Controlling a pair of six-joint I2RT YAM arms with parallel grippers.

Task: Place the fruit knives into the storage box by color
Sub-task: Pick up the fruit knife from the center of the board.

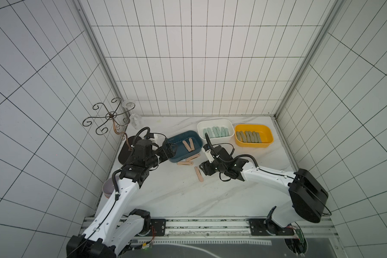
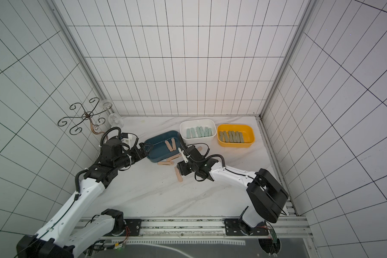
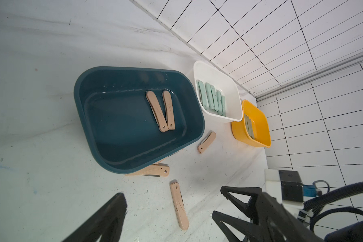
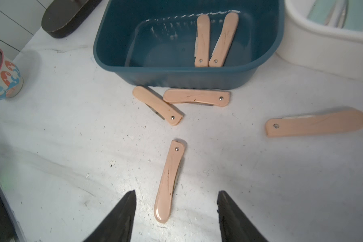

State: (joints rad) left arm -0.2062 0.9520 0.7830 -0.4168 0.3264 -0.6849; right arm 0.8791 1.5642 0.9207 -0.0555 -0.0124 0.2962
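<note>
While the right gripper [image 4: 175,191] is hanging open and holding nothing, a pink knife [image 4: 170,171] is lying between its tips.

Left hand [image 3: 173,193] and right hand [image 4: 176,191] both gape.
</note>
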